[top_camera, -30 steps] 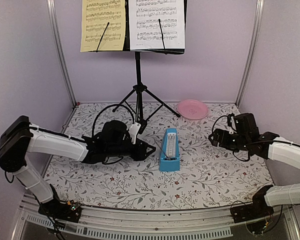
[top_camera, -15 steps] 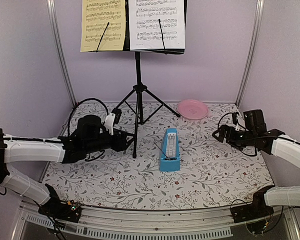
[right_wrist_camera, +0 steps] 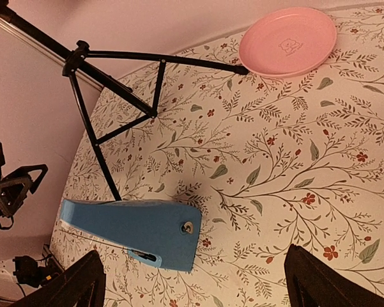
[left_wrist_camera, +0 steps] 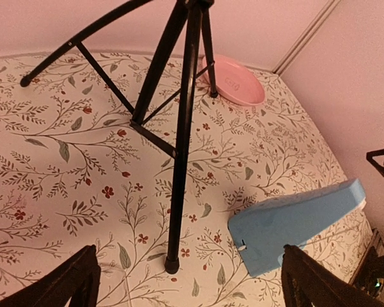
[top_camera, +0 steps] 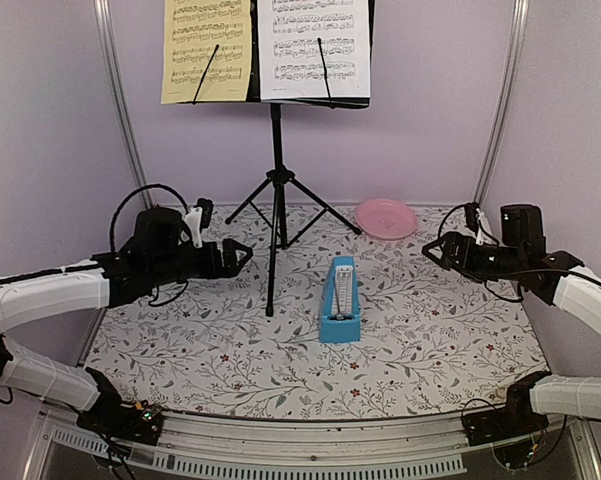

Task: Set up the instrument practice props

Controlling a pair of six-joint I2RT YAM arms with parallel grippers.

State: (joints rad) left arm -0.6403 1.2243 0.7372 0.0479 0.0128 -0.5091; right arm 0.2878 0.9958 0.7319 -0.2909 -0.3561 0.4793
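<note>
Ahead of the left tool (top_camera: pixel 242 256), just past its fingertips, we see the front leg of the music stand (top_camera: pixel 276 160) planted free on the counter (top_camera: pixel 220 350). That tool has drawn back from the leg and the metronome (top_camera: pixel 339 302) and sprung fully released, holding nothing. Our right tool (top_camera: pixel 432 256) has retreated too, released and empty, and the metronome stands upright between the two, well apart from both. High above them, the pale-yellow sheet (top_camera: pixel 207 50) and white sheet (top_camera: pixel 313 45) rest on the stand, so we judge the setup essentially done.

Top view bright, even and sharp; wrist views dimmer, pink-tinted, their fingers (left_wrist_camera: pixel 70 284) dark blurred silhouettes.
</note>
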